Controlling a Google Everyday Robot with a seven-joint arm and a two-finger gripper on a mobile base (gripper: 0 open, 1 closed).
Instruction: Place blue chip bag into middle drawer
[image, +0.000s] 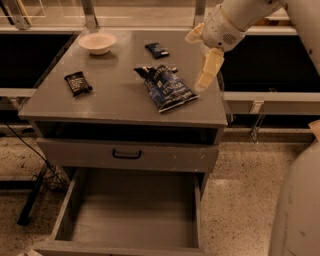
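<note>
The blue chip bag (167, 87) lies flat on the grey cabinet top (115, 100), right of centre, with its torn top pointing to the back left. My gripper (201, 54) hangs just right of the bag, over the top's right part. It is open and empty, with one cream finger (208, 70) pointing down beside the bag. The middle drawer (130, 215) is pulled out at the bottom front, and its grey floor is bare.
A white bowl (97, 42) stands at the back left of the top. Two small dark packets lie there, one at the left (78, 83) and one at the back (157, 49). A shut drawer front with a black handle (126, 154) sits above the open drawer. The robot's white body (300, 200) is at the right.
</note>
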